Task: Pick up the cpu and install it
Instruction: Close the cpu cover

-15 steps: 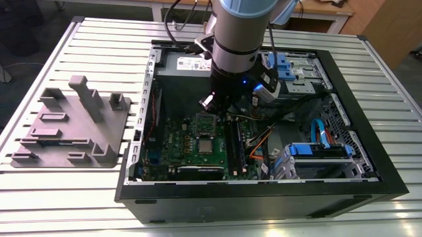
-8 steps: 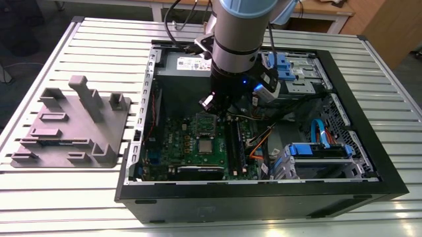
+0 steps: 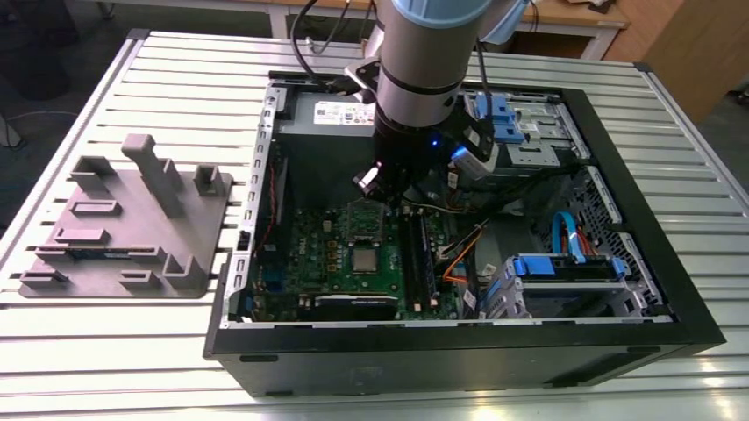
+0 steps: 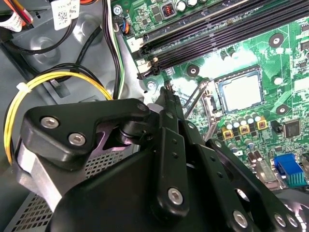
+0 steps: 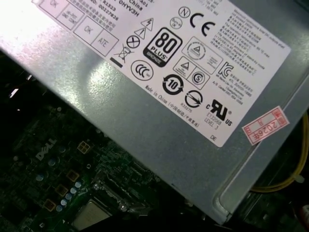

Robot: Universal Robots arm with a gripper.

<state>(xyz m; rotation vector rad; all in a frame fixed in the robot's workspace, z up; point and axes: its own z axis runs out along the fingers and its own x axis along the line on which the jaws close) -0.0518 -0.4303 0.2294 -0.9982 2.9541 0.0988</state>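
The cpu (image 3: 367,260) lies flat in its socket on the green motherboard (image 3: 316,263) inside the open computer case. It also shows as a pale square in both wrist views (image 4: 240,92) (image 5: 89,215). A thin metal socket lever (image 4: 197,96) stands raised beside the socket. My gripper (image 3: 387,200) hangs over the board's far part, above and behind the cpu, close to the power supply (image 3: 333,112). In the second wrist view its black fingers (image 4: 170,121) lie together up to the gripper (image 4: 166,92) tip, with nothing between them, near the lever's end.
The black case wall (image 3: 445,351) rings the board. Long black memory slots (image 4: 217,29) run beside the socket. Yellow and black cables (image 4: 58,77) loop near the gripper. Blue drive brackets (image 3: 567,267) fill the exterior view's right. A grey plastic tray (image 3: 129,228) lies outside on the slatted table.
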